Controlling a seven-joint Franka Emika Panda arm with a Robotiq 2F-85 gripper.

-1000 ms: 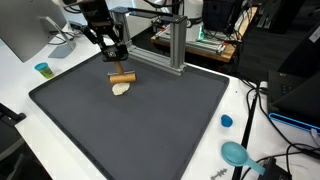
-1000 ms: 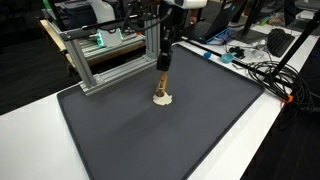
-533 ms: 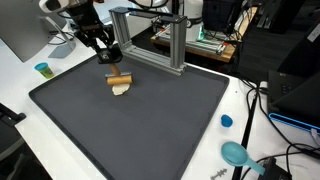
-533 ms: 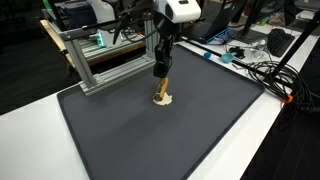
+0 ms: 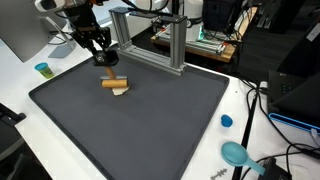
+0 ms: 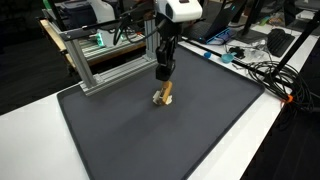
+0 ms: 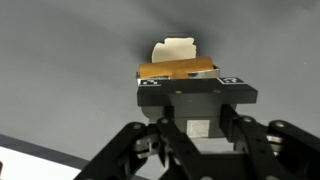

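The stick is tan-brown; the piece touching it is cream, perhaps off-white. The mat is plain dark grey, the table white, the gripper black. The cap by the table's right edge is blue.

We see the hand low over the dark surface, holding a brown cylinder; fingers about half open. The cylinder lies flat across a pale piece. Metal frame behind. Teal cup at picture left. Blue cap and teal disc at picture right.
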